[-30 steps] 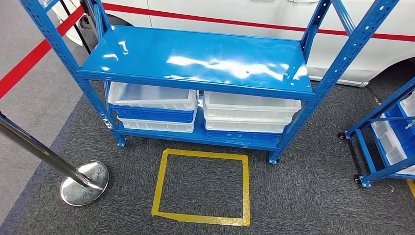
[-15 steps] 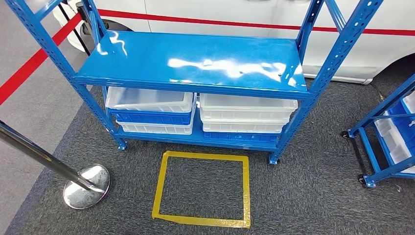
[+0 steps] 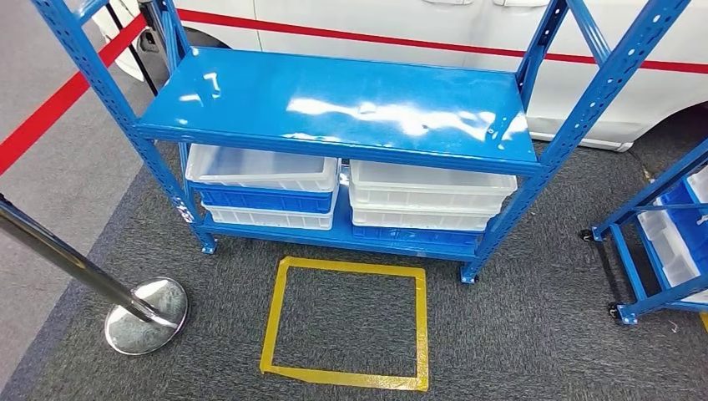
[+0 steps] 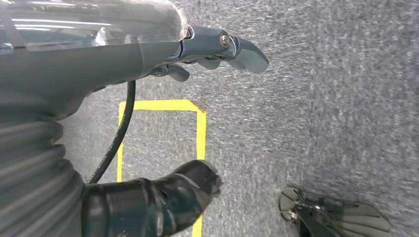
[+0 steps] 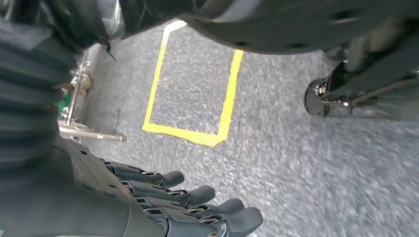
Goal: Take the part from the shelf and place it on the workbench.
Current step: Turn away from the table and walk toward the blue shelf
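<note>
A blue metal shelf (image 3: 334,104) stands in front of me in the head view, its shiny middle board bare. Below it, stacked white and blue bins (image 3: 259,171) sit on the left and more stacked bins (image 3: 430,188) on the right; I cannot see what they hold. My left hand (image 4: 163,54) hangs above grey carpet, fingers (image 4: 242,52) stretched out and apart from the thumb (image 4: 197,180), holding nothing. My right hand (image 5: 148,202) also hangs over the carpet, its fingers (image 5: 207,195) loosely extended with nothing in them.
A yellow tape square (image 3: 273,317) marks the carpet before the shelf. A chrome stanchion base (image 3: 146,316) with a slanting pole stands at the left. A second blue rack on wheels (image 3: 659,234) is at the right. A white car (image 3: 417,21) is behind the shelf.
The whole head picture has swayed slightly, down and then back, so the camera moved. The shelf, bins and stanchion keep their places relative to each other.
</note>
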Controlling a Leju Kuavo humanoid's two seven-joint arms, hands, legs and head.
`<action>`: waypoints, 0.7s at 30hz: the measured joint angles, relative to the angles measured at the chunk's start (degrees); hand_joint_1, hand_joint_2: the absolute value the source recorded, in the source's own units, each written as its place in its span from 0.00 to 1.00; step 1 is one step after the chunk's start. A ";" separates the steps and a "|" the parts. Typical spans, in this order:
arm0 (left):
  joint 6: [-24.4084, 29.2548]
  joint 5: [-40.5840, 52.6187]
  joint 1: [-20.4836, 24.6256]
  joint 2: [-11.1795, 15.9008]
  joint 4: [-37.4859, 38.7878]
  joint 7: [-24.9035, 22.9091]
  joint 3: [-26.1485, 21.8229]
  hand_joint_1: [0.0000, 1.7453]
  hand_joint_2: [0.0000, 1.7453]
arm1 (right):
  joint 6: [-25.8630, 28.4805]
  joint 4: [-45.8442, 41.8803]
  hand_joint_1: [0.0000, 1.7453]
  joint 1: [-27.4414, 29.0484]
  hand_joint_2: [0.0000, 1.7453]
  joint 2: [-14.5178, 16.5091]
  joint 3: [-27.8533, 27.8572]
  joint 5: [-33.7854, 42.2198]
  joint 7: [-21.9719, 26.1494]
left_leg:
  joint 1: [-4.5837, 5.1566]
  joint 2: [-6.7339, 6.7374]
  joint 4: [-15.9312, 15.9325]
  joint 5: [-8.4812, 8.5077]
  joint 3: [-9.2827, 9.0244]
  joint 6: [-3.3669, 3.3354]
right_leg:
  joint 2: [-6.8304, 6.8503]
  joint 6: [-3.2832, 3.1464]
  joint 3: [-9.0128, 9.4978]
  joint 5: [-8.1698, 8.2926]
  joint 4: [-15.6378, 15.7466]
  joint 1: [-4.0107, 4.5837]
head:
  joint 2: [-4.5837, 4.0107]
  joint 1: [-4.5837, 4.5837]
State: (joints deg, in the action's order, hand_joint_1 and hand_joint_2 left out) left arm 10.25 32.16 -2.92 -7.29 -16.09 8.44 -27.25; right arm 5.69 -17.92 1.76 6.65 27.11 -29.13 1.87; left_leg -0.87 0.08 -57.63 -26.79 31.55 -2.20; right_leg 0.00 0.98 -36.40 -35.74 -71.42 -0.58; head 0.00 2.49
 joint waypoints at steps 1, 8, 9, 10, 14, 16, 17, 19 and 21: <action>-0.34 -1.08 0.11 0.20 -0.49 -0.27 0.88 0.00 0.00 | -0.19 0.07 0.00 0.63 0.75 -0.18 -0.80 0.99 -0.11 | 0.03 0.01 -0.04 -0.02 0.01 0.00 | 0.00 0.11 -1.29 -0.68 -2.60 -0.07 | 0.00 0.00; -2.66 -8.68 1.49 1.83 -5.27 -2.14 7.09 0.00 0.00 | -1.48 1.58 0.00 4.89 0.75 -1.55 -6.87 7.81 -0.62 | 0.63 -0.22 -0.80 -1.00 0.01 0.71 | -0.10 -0.48 5.31 7.29 12.41 -0.16 | 0.00 -0.07; -3.01 -9.79 1.51 2.17 -5.65 -2.42 7.99 0.00 0.00 | -1.69 1.63 0.00 5.23 0.50 -1.70 -7.78 8.79 -0.64 | 0.70 -0.20 -0.79 -1.15 0.02 0.82 | -0.15 -0.55 5.33 7.39 12.53 -0.13 | 0.00 -0.10; -3.36 -10.85 1.44 2.42 -5.87 -2.71 8.85 0.00 0.00 | -1.91 1.64 0.00 5.50 0.25 -1.88 -8.65 9.73 -0.66 | 0.63 -0.18 -0.63 -1.08 -0.09 1.01 | -0.17 -0.79 5.37 7.27 12.49 -0.01 | 0.00 -0.11; -4.89 -15.66 0.21 3.19 -6.23 -4.00 12.46 0.00 0.00 | -2.67 1.23 0.00 5.88 0.00 -2.80 -12.38 14.11 -0.74 | 0.43 -0.18 -0.33 -0.93 -0.40 1.52 | -0.18 -1.21 5.44 7.18 12.44 0.22 | 0.00 -0.11; -5.65 -18.17 -0.81 3.65 -6.24 -4.65 14.33 0.00 0.00 | -3.14 0.72 0.00 5.86 0.00 -3.23 -14.32 16.37 -0.83 | 0.34 -0.19 -0.29 -0.90 -0.53 1.58 | -0.15 -1.36 5.44 7.12 12.43 0.32 | 0.00 -0.11; -6.02 -19.39 -1.30 3.90 -6.25 -4.95 15.30 0.00 0.00 | -3.35 0.43 0.00 5.85 0.00 -3.44 -15.29 17.47 -0.90 | 0.30 -0.22 -0.28 -0.88 -0.60 1.63 | -0.12 -1.42 5.44 7.09 12.43 0.35 | 0.00 -0.11; -6.81 -21.94 -2.13 4.43 -6.25 -5.60 17.30 0.00 0.00 | -3.79 -0.26 0.00 5.83 0.00 -3.91 -17.34 19.77 -1.12 | 0.27 -0.26 -0.24 -0.85 -0.68 1.73 | -0.06 -1.49 5.45 7.05 12.41 0.38 | 0.00 -0.12; -7.59 -24.37 -2.87 4.90 -6.25 -6.23 19.19 0.00 0.00 | -4.24 -0.98 0.00 5.84 0.00 -4.37 -19.22 21.96 -1.36 | 0.26 -0.27 -0.21 -0.89 -0.69 1.82 | -0.05 -1.57 5.46 7.00 12.40 0.40 | 0.00 -0.11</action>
State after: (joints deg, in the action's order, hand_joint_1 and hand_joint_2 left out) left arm 2.66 7.78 -5.79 -2.39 -22.34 2.21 -8.06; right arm 1.45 -18.90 7.60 2.28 7.89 -7.17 0.51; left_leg -0.61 -0.19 -57.84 -27.67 30.87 -0.38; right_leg -0.05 -0.58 -30.94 -28.74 -59.02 -0.18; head 0.00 2.38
